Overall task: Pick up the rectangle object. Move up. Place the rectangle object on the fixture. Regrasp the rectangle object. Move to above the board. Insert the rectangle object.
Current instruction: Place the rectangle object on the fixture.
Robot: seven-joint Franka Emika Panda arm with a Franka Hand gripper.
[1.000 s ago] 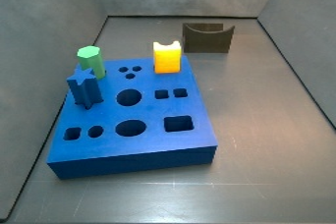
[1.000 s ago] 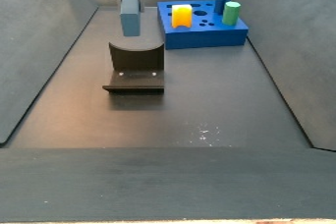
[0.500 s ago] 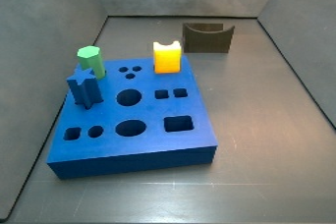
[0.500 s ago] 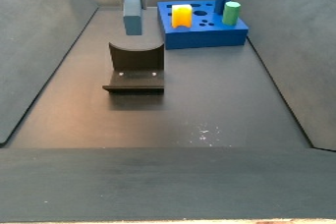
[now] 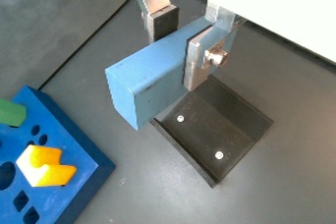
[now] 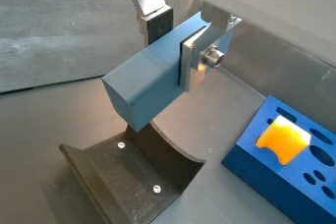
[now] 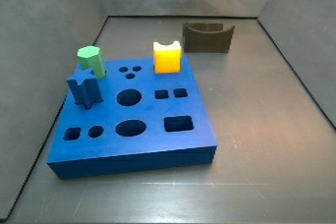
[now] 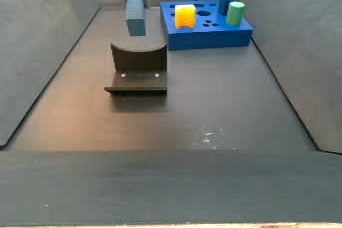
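Gripper (image 5: 184,33) clamped on rectangle object (image 5: 155,78), jaws pinching its upper end; bar hangs slanted in air directly over fixture (image 8: 138,67), not touching. Board (image 7: 132,113) well apart, w/ yellow block (image 7: 167,57) and green peg (image 7: 89,59) on it.

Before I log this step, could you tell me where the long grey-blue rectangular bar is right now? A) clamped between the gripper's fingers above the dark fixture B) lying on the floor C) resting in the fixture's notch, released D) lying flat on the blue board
A: in a wrist view the gripper clamps the grey-blue bar between its silver fingers, hanging clear above the dark fixture.
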